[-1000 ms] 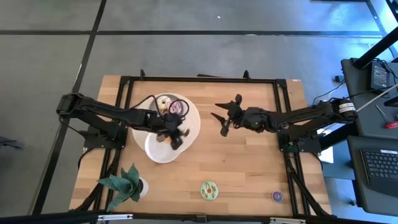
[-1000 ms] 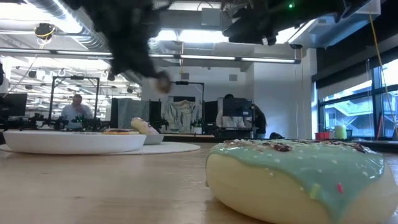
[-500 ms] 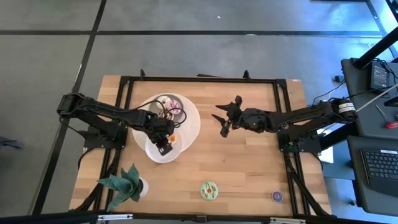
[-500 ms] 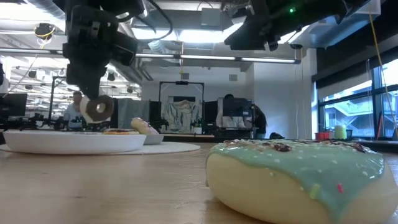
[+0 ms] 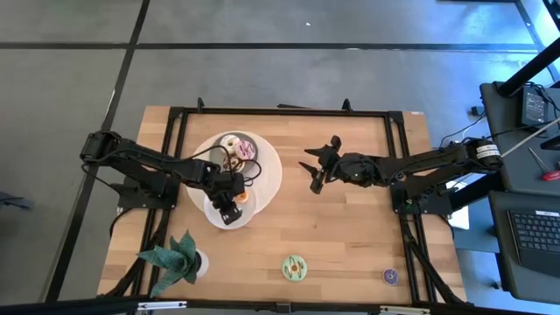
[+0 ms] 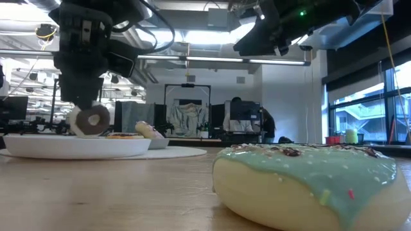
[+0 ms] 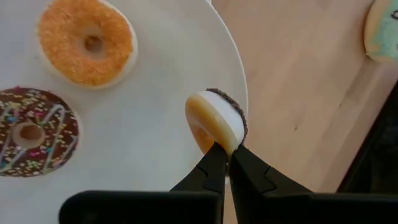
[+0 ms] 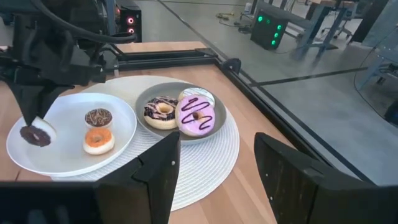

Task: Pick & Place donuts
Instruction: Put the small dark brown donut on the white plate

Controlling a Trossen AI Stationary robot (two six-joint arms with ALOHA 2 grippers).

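Counter (image 5: 350, 227): pale wood, framed by a black rail. Plates, two: one white plate (image 8: 124, 124) and one grey plate (image 8: 146, 96), just beside each other on a round white ribbed mat (image 8: 211, 155). Donuts on the white plate, two: one orange-sugared (image 7: 87, 42) and one chocolate with coloured sprinkles (image 7: 34, 134), lying flat side by side. Donuts on the grey plate, three: one dark-iced with a cream ring (image 8: 161, 109), one purple with dark drizzle (image 8: 195, 117), one white with dark drizzle (image 8: 198, 97) partly behind the purple one. Donut held, one: a small chocolate-topped ring with a white side (image 7: 217, 121), standing on edge, just above the white plate near its rim. Left tool (image 7: 227, 149): fingers pressed together, pinching that ring by its upper edge. Right tool (image 5: 312, 168): fingers spread wide, holding nothing, raised above the middle of the counter, well apart from the plates. Donuts loose on the counter, two: one mint-green with sprinkles (image 6: 308, 183) near the front edge, one small purple (image 5: 390, 276) near the front right corner. Other items, one: a green potted plant (image 5: 179, 258) at the front left corner.
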